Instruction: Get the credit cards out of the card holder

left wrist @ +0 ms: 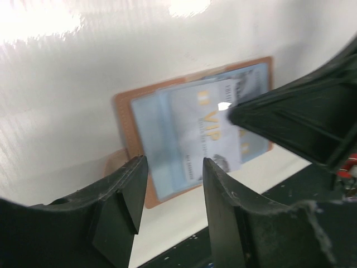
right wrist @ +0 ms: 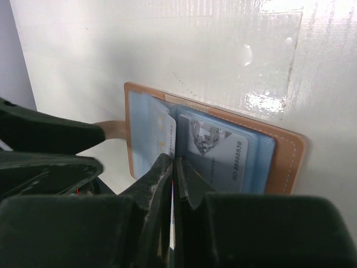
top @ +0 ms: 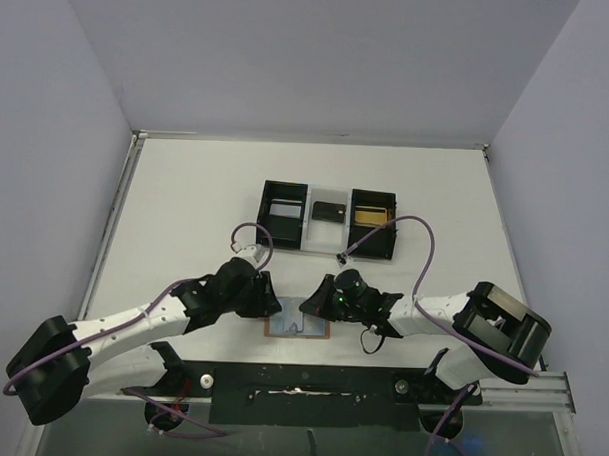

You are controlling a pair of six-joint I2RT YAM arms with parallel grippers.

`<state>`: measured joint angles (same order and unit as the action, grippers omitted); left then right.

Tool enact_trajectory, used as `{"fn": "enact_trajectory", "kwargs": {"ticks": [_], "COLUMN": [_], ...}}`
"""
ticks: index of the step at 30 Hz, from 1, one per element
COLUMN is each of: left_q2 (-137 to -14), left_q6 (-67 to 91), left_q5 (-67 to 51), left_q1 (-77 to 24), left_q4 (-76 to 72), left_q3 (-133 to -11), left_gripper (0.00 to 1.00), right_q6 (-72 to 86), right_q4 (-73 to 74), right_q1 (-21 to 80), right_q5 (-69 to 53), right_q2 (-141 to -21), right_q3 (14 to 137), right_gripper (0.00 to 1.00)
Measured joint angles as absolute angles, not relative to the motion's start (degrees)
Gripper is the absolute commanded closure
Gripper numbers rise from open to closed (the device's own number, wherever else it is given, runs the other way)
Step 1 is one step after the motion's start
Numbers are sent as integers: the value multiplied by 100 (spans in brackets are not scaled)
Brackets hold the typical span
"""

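Observation:
The card holder (top: 297,332) lies open near the table's front edge, tan outside and light blue inside (right wrist: 287,153). My right gripper (right wrist: 174,162) is shut on the edge of a silver-grey credit card (right wrist: 156,134), which is printed VIP (left wrist: 206,131) and lifted from the left pocket. A second silver card (right wrist: 220,153) sits in the right pocket. My left gripper (left wrist: 173,184) hovers open over the holder's left near edge (left wrist: 124,120) with nothing between its fingers. A black card (top: 328,211) and a gold card (top: 371,214) lie in the tray.
The black three-compartment tray (top: 263,219) stands at mid table behind the wallet. A black rail (top: 309,383) runs along the near edge right below the wallet. Both arms (top: 131,327) (top: 442,315) converge over the wallet, grippers (top: 266,301) (top: 318,303) close together. Walls enclose the table.

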<state>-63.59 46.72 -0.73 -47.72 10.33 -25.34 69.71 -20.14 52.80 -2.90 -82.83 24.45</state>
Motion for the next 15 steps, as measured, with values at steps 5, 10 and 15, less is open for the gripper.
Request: {"fn": "enact_trajectory", "kwargs": {"ticks": [5, 10, 15], "left_q2": [-5922, -6326, -7011], "left_q6": [4733, 4847, 4919], "left_q5": [-80, -650, -735], "left_q1": [-4842, -4901, -4995], "left_q4": [941, 287, 167], "left_q3": [-2781, -2770, -2679], "left_gripper": [60, 69, 78], "right_q6": [6995, 7008, 7017], "right_q4": [-2108, -2189, -2174], "right_q1": [5280, 5251, 5236], "right_q5": [-333, -414, -410], "right_q2": [-8353, -8462, -8464], "right_q3": [2445, 2445, 2445], "right_gripper": [100, 100, 100]}}
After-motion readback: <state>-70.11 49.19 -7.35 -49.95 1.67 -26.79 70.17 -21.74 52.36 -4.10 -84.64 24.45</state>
